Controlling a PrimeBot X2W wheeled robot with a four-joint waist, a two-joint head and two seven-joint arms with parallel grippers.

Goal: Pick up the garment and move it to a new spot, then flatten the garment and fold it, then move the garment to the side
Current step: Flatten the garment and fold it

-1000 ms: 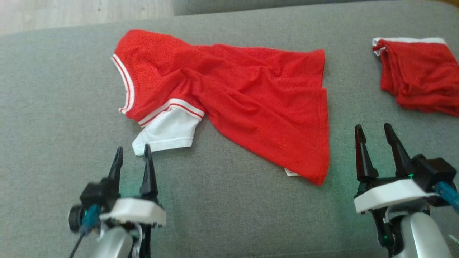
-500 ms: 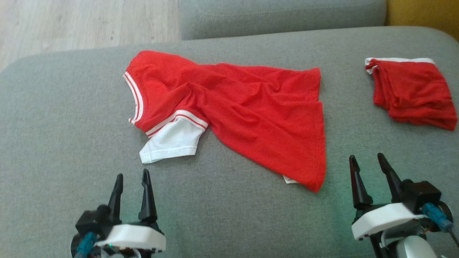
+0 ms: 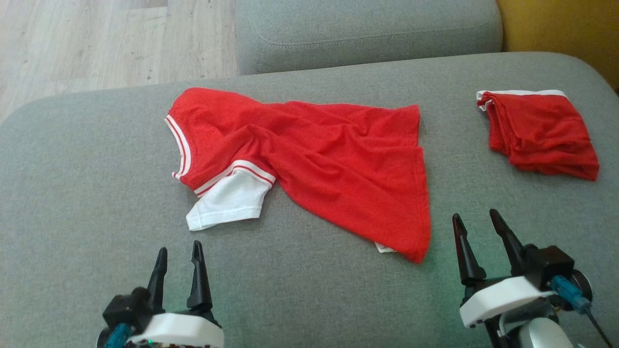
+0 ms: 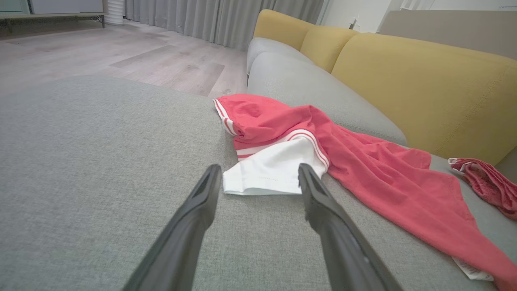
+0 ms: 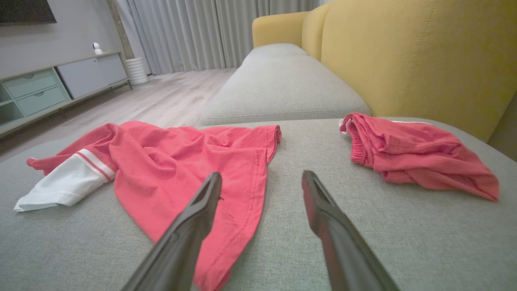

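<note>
Camera shift upward; garment (image 3: pixel 314 164) untouched.

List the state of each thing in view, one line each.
red shirt: unfolded, wrinkled, lying on the grey cushion, not held.
white sleeve: lying flat, pointing toward the left gripper.
second red garment: folded compactly, apart from the shirt, to its right.
left gripper: open, empty, short of the sleeve.
right gripper: open, empty, just right of the shirt's near hem corner.
</note>
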